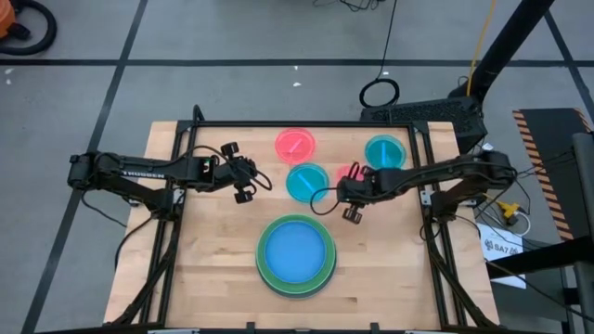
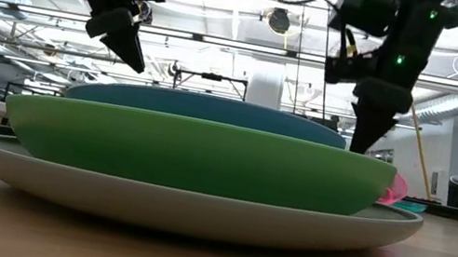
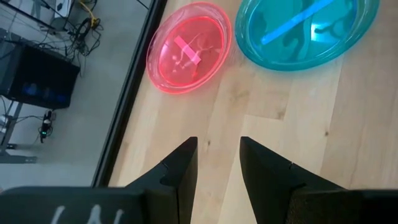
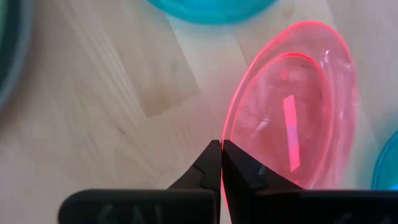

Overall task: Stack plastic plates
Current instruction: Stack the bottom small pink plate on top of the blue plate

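Observation:
Near the front edge stands a stack (image 1: pixel 297 255): a large grey plate (image 2: pixel 187 208), a green one (image 2: pixel 196 156) and a blue one (image 2: pixel 204 108) on top. Flat on the table farther back lie a pink plate (image 1: pixel 295 144) and two teal plates (image 1: pixel 307 182) (image 1: pixel 385 152). A second pink plate (image 4: pixel 292 106) sits between the teal ones, with my right gripper (image 1: pixel 343 186) shut on it. My left gripper (image 3: pixel 217 152) hangs open above bare wood, left of the pink and teal plates. My right gripper pinches the second pink plate's rim (image 4: pixel 225 132) between its two fingertips (image 4: pixel 211 163), on the side toward the table's near edge. The fingers come steeply from above. The plate is tilted, its held side raised; whether the opposite side rests on the table, I cannot tell.
A black frame rail (image 1: pixel 306 123) runs along the table's far edge and down both sides. Bare wood lies left and right of the stack. Cables and a black box (image 1: pixel 422 113) sit beyond the far edge.

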`<state>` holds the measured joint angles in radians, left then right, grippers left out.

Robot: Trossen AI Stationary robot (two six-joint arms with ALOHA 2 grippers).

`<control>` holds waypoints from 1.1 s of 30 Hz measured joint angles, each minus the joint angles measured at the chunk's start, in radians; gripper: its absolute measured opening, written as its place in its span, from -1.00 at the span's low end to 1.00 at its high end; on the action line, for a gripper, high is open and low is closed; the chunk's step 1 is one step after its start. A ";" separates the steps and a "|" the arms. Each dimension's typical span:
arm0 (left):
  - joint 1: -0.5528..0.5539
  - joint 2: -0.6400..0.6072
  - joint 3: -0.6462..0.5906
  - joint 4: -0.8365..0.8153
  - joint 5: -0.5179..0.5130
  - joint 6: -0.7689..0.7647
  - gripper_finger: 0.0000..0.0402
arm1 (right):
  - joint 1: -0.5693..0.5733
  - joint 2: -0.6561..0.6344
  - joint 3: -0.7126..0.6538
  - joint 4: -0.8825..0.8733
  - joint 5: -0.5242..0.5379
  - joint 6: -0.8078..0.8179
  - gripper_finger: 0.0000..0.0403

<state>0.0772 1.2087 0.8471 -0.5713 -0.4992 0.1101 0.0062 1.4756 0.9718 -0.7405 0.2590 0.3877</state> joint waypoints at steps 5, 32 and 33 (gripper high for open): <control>0.000 0.000 0.000 0.001 0.000 0.000 -0.37 | 0.048 -0.028 0.001 0.091 0.006 -0.009 -1.00; 0.000 0.000 0.000 0.068 0.000 0.037 -0.37 | 0.336 0.066 0.149 0.439 -0.080 -0.474 -1.00; 0.000 0.000 0.000 0.068 0.000 0.039 -0.37 | 0.350 0.073 0.149 0.447 -0.081 -0.522 -1.00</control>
<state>0.0772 1.2087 0.8471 -0.5035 -0.4995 0.1489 0.3567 1.5485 1.1206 -0.2937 0.1781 -0.1342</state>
